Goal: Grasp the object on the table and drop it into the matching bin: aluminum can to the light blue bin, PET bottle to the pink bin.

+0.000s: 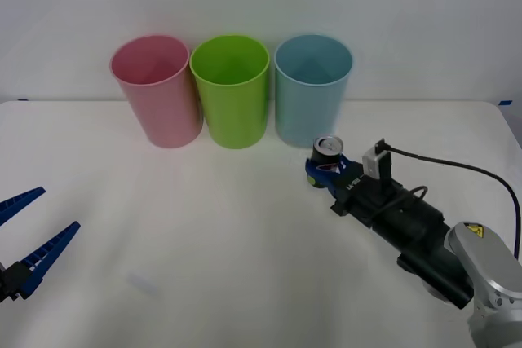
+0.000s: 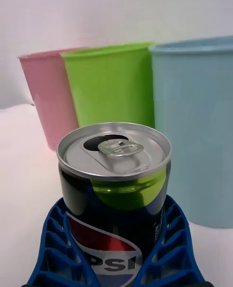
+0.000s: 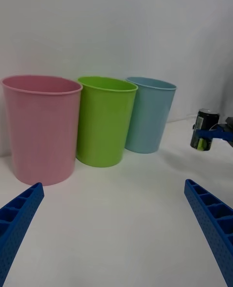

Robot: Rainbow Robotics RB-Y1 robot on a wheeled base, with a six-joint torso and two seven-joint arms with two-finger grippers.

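Right gripper (image 1: 325, 170) clenched round aluminum can (image 1: 328, 156) – dark body, silver top, tab opened, upright near light blue bin (image 1: 311, 91). Left gripper (image 1: 28, 230) spread wide, idle.

The white table (image 1: 204, 242) carries three bins in a touching row at its far edge, the pink bin (image 1: 157, 91) left, the lime green bin (image 1: 231, 91) in the middle and the light blue bin (image 1: 312, 87) right.

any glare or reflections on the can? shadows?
Right wrist view: the aluminum can, shut in the right gripper, has a printed green patch, not a reflection, under its rim; silver top evenly lit. Front view: soft, faint shadows on the table.
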